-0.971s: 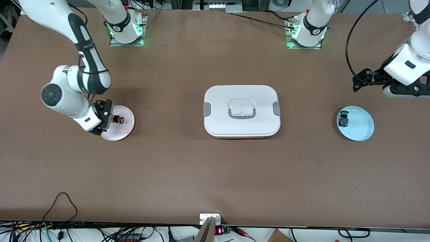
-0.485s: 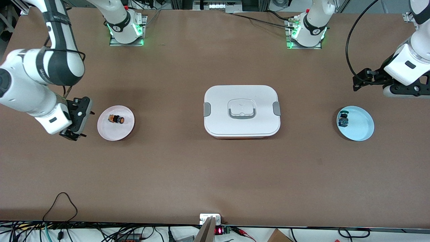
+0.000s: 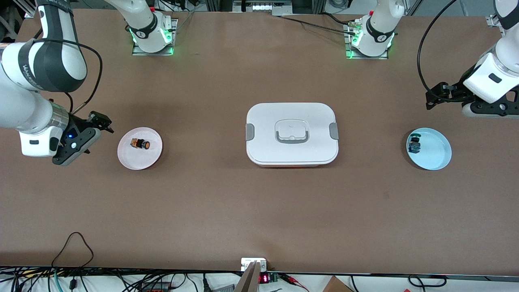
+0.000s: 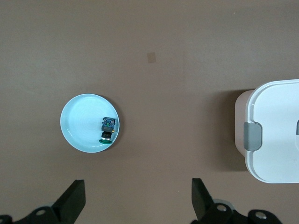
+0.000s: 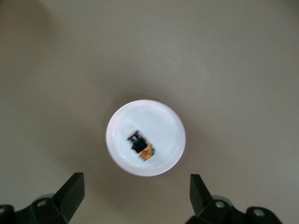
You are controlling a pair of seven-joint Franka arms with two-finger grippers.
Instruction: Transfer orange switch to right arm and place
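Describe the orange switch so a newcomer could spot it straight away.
Start at the white lidded box mid-table, then look toward the right arm's end to the pink dish. The orange switch lies in it: black body, orange cap, unlike the blue-green switch in the blue dish.

Orange switch (image 3: 140,143) in plate (image 3: 140,160), right-arm end of bench (image 3: 259,211); lidded box (image 3: 292,134) mid-bench; second switch (image 3: 414,144) in dish (image 3: 436,156), left-arm end.
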